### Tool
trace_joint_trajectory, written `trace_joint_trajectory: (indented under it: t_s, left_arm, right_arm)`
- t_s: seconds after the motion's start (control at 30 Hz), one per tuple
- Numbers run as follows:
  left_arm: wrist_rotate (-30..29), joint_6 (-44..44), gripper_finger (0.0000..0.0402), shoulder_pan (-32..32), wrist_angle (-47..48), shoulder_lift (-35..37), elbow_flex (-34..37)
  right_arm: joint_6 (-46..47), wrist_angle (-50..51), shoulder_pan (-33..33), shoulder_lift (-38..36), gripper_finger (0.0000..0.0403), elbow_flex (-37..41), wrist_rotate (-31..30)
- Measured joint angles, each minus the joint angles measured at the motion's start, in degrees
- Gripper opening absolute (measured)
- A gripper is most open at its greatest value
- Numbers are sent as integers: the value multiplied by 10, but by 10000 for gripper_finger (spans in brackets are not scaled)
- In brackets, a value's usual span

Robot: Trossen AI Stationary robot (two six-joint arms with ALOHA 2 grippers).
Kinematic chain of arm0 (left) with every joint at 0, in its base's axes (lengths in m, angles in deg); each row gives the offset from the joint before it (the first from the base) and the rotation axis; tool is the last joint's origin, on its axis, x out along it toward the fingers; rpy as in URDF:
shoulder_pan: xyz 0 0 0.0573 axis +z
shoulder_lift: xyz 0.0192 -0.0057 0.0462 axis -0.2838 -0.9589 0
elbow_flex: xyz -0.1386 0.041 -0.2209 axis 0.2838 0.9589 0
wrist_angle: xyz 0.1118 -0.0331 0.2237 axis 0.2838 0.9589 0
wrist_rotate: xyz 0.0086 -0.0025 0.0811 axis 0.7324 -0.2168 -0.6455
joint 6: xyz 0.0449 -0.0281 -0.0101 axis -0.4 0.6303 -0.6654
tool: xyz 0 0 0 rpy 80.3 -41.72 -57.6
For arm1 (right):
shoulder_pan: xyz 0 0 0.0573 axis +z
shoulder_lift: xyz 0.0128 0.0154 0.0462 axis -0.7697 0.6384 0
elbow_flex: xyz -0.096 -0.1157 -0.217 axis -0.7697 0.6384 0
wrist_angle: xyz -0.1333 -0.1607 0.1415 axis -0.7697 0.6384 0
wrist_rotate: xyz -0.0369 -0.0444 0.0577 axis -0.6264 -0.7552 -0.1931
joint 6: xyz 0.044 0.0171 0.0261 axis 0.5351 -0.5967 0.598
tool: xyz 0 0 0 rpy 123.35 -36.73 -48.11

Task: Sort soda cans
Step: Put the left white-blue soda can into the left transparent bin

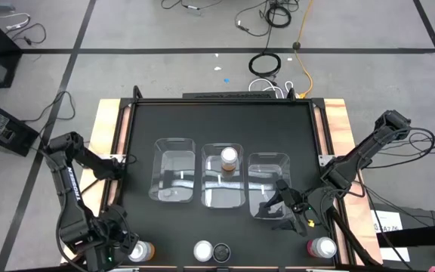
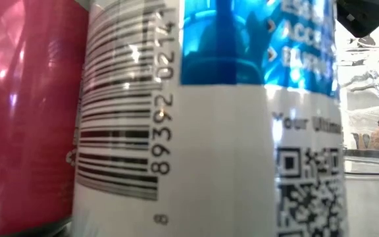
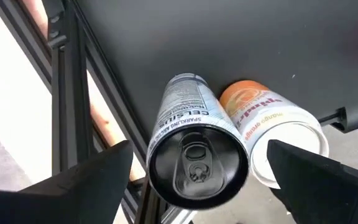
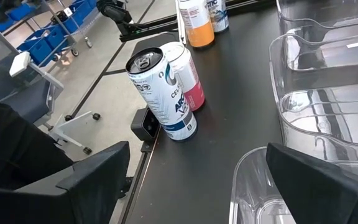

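Note:
My left gripper (image 1: 123, 245) is open at the table's near left corner. Its fingers stand on either side of a white-sided can with a dark top (image 3: 194, 146) without touching it. An orange can (image 3: 263, 121) stands right beside that can and also shows in the high view (image 1: 140, 251). My right gripper (image 1: 289, 202) is open and empty beside the right clear bin (image 1: 269, 185). A white-and-blue can (image 4: 160, 93) and a pink can (image 4: 190, 74) stand together at the near edge's middle. One orange can (image 1: 230, 159) stands in the middle bin. A red-sided can (image 1: 322, 247) stands at the near right.
Three clear plastic bins stand side by side mid-table: left (image 1: 174, 170), middle (image 1: 223, 189) and right. A black frame rail (image 3: 73, 93) runs along the table's left edge close to my left gripper. The low view is filled by the white-and-blue can (image 2: 209, 131) and the pink can (image 2: 25, 112).

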Motion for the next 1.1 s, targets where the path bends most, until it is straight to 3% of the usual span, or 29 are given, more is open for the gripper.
trace_joint_trajectory:
  t_s: [0.43, 1.1]
  left_arm:
    - [4, 1, 380, -3, -61, 0, 70]
    - [10, -1, 379, -15, -76, 0, 71]
  right_arm:
    - [0, 0, 0, 0, 370, 0, 2]
    - [-2, 1, 0, 0, 370, 0, 2]
